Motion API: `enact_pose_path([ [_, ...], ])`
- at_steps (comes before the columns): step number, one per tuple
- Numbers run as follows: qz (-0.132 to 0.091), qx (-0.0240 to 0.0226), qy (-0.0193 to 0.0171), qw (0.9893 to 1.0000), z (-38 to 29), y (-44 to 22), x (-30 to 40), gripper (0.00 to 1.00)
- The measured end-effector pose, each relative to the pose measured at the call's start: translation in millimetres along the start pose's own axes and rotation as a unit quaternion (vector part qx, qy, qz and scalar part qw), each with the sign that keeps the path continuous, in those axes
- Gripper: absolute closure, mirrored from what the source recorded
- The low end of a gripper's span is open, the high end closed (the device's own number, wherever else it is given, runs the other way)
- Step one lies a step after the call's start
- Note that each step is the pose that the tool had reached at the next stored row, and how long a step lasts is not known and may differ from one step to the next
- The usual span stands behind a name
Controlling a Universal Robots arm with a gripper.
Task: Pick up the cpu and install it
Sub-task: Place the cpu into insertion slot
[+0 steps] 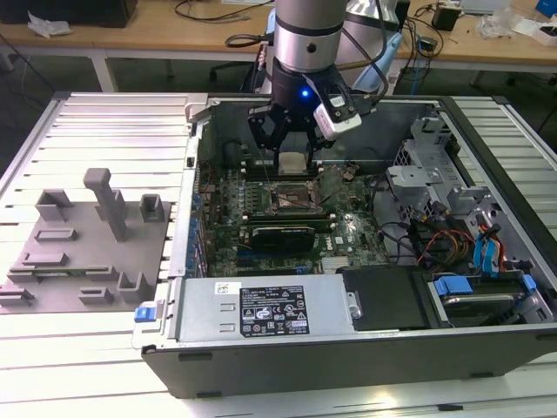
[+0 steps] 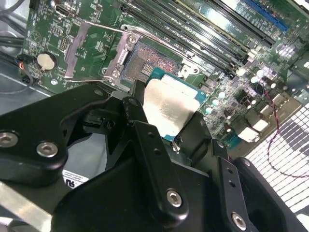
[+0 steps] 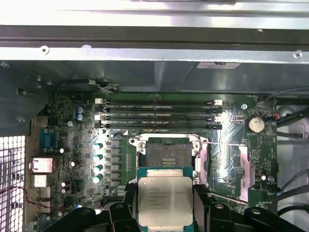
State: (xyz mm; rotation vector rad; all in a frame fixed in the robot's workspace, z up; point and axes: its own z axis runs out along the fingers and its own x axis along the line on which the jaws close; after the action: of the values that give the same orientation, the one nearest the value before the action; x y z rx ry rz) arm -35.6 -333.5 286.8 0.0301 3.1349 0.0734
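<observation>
Plainly the gripper (image 1: 290,162) is clamped on the cpu (image 3: 165,199), held beside the open socket (image 3: 166,153); black fingers (image 2: 198,130) hide two chip edges; whether the chip touches the socket is unclear.

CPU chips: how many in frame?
1. The cpu sits clamped in the gripper, near the open socket, which holds none. Others could hide elsewhere in the case.

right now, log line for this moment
gripper: shut on silvery square cpu | cpu: held aloft, unseated | silver metal-framed socket: open, empty
</observation>
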Motion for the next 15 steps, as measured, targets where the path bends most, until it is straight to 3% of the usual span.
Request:
enact_pose_path([
  [1, 0.028, 0.0002, -0.0013, 0.9996, 0.1, 0.0, 0.0, 0.45],
  [3, 0.049, 0.0003, -0.0023, 0.9988, 0.1, 0.0, 0.0, 0.45],
  [6, 0.08, 0.0005, -0.0038, 0.9968, 0.1, 0.0, 0.0, 0.45],
  [7, 0.093, 0.0006, -0.0043, 0.9957, 0.1, 0.0, 0.0, 0.45],
  [9, 0.121, 0.0007, -0.0057, 0.9926, 0.2, 0.0, 0.0, 0.45],
  [10, 0.129, 0.0007, -0.0061, 0.9916, 0.2, 0.0, 0.0, 0.45],
  [12, 0.161, 0.0009, -0.0075, 0.987, 0.3, 0.0, 0.0, 0.45],
  [14, 0.178, 0.001, -0.0083, 0.984, 0.3, 0.0, 0.0, 0.45],
  [15, 0.19, 0.001, -0.0089, 0.9817, 0.4, 0.0, 0.0, 0.45],
])
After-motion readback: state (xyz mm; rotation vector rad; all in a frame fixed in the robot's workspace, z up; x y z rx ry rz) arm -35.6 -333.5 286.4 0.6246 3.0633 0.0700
